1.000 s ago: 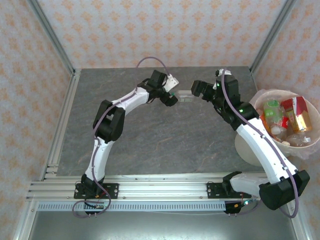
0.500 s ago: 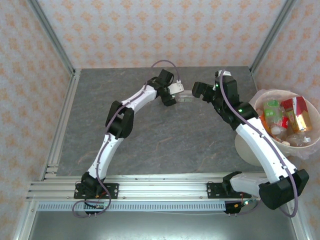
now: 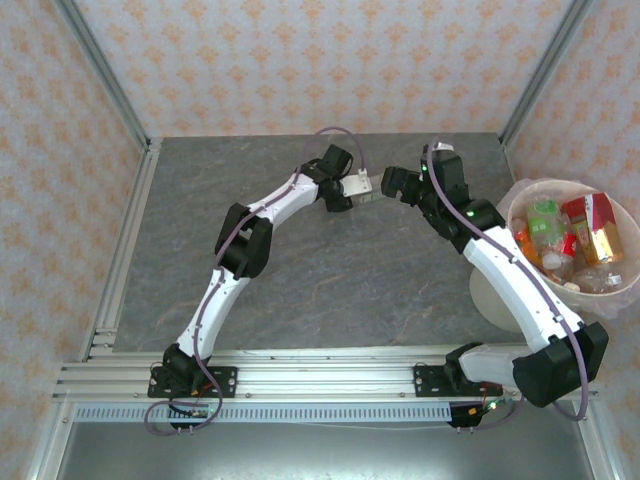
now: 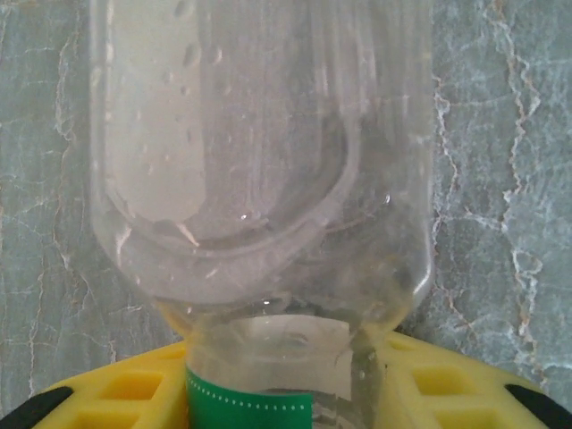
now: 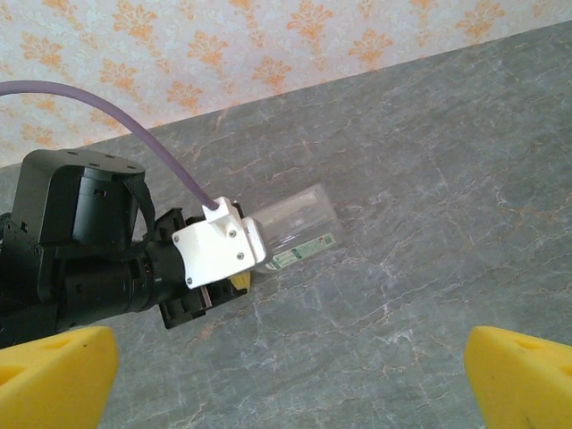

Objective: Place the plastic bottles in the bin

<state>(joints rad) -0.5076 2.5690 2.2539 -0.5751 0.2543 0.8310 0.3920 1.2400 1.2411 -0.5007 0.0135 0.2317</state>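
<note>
Since a second ago the left tool (image 3: 358, 192) has come down toward the counter (image 3: 330, 290), and it now pinches a clear bottle (image 5: 299, 228) with a green label, lying near the middle of the far edge. The right tool (image 3: 392, 182) stands spread, well above the counter, to the right of the bottle. Other bottles (image 3: 560, 235) lie in the bin (image 3: 490, 290) at the right edge.
</note>
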